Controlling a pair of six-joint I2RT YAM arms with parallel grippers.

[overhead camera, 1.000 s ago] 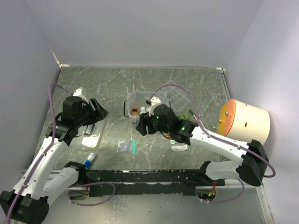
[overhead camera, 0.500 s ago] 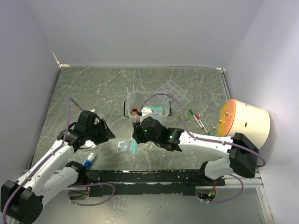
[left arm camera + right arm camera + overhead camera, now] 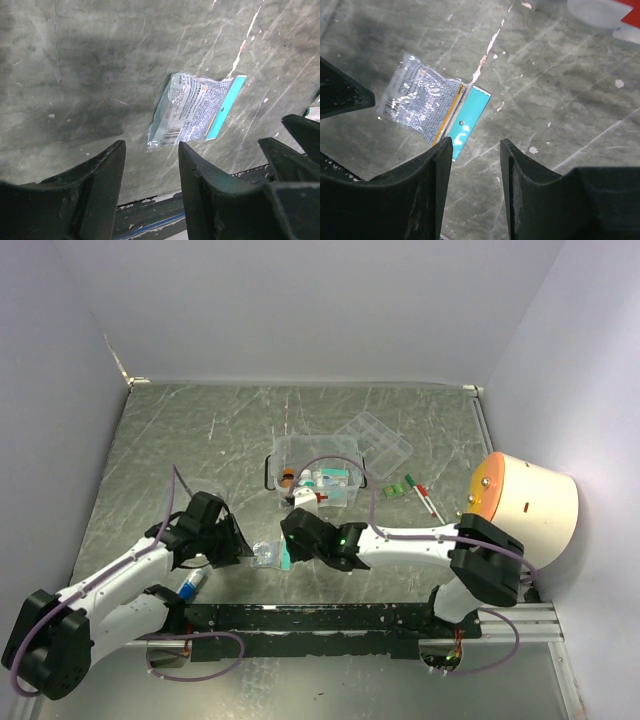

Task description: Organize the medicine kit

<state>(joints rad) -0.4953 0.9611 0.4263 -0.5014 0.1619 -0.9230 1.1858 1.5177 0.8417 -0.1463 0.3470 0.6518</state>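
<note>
Closed in on sachet (image 3: 271, 554) from both sides since a second ago: left gripper (image 3: 243, 553) at its left, right gripper (image 3: 292, 541) at its right. Narrower now, yet spread on both, pinching nothing. Medicine kit (image 3: 310, 450) behind sachet, apart from both finger pairs.

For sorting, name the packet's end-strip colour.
Teal strip, clearest in the right wrist view.

surface: grey marbled table (image 3: 200, 440) | on it: medicine kit (image 3: 285, 452), compartmented tray (image 3: 378, 445), sachet (image 3: 272, 555), blue-capped tube (image 3: 192, 583)
</note>
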